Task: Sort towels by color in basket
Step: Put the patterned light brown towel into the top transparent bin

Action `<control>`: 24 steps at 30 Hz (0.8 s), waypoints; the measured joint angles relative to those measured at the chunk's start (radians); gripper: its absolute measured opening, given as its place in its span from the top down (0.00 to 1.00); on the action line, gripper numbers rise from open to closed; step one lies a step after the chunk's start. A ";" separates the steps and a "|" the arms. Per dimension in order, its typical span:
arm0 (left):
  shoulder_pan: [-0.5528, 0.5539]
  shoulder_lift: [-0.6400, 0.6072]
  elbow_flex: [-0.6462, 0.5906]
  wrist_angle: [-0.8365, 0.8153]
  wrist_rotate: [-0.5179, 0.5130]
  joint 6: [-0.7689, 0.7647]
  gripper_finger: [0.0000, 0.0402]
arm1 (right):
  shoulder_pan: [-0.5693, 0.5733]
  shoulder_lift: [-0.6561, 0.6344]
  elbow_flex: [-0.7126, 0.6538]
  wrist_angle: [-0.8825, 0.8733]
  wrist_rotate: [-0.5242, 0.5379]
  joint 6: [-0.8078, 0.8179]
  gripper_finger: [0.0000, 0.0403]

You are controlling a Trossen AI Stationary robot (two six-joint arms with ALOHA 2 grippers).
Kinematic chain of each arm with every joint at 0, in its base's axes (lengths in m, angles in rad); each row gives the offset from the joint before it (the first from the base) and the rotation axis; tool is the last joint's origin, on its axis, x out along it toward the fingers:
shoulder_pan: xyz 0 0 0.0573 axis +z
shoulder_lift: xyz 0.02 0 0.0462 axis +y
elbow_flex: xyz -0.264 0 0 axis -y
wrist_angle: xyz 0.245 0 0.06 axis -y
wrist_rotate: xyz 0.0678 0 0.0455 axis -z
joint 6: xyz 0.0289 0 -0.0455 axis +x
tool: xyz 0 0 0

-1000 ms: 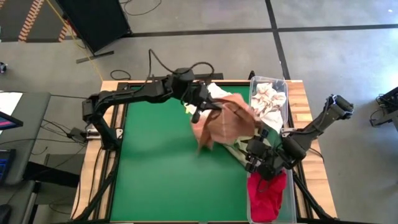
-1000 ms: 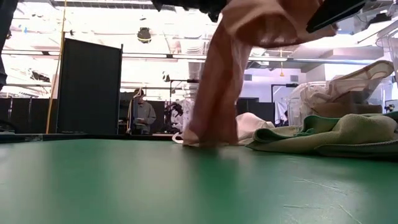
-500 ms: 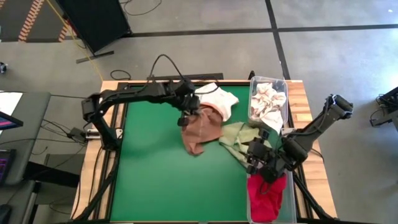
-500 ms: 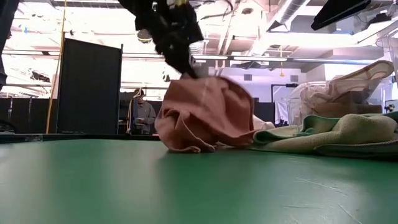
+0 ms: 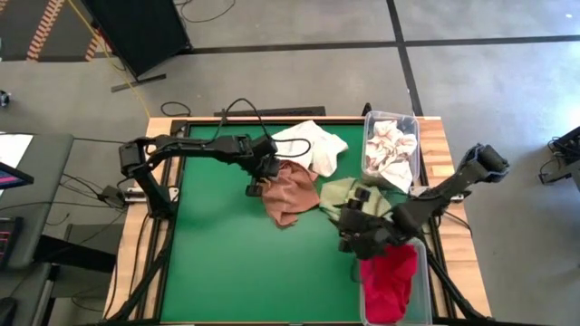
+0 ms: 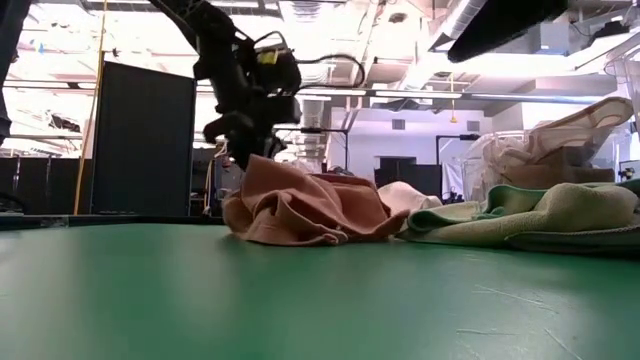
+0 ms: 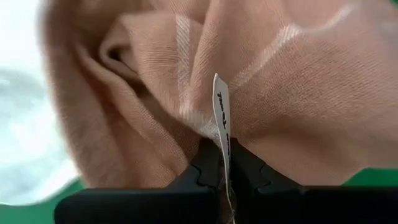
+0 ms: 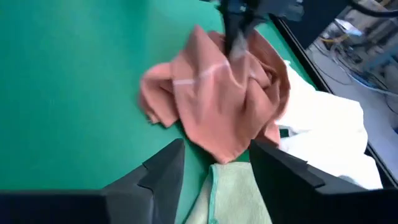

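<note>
Left gripper (image 5: 256, 186) clamped on tan towel (image 5: 292, 193), pinching fold beside sewn tag (image 7: 222, 118); towel slumped mid-bench (image 5: 227, 263). Cloth looks soft, light, limp: edge pinch suits. Pale green towel (image 5: 346, 195) alongside. Right gripper (image 5: 352, 234) near it, fingers apart, empty.

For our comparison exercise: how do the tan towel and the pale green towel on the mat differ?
The tan towel is pinched by the left pincer; the pale green towel lies free. The tan towel is bunched up high, the pale green towel spreads flatter. Both rest crumpled on the green mat.
</note>
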 joint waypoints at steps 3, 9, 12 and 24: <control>0.000 0.000 -0.046 0.016 0.000 -0.010 0.98 | -0.055 0.062 0.000 0.041 -0.012 -0.010 0.39; -0.003 0.000 -0.122 0.072 0.001 -0.031 0.98 | -0.178 0.185 0.000 0.231 -0.148 -0.107 0.29; -0.013 0.000 -0.148 0.101 0.005 -0.040 0.98 | -0.232 0.249 0.000 0.378 -0.247 -0.199 0.24; -0.034 0.000 -0.194 0.132 0.085 -0.089 0.98 | -0.394 0.475 0.001 0.717 -0.412 -0.378 0.09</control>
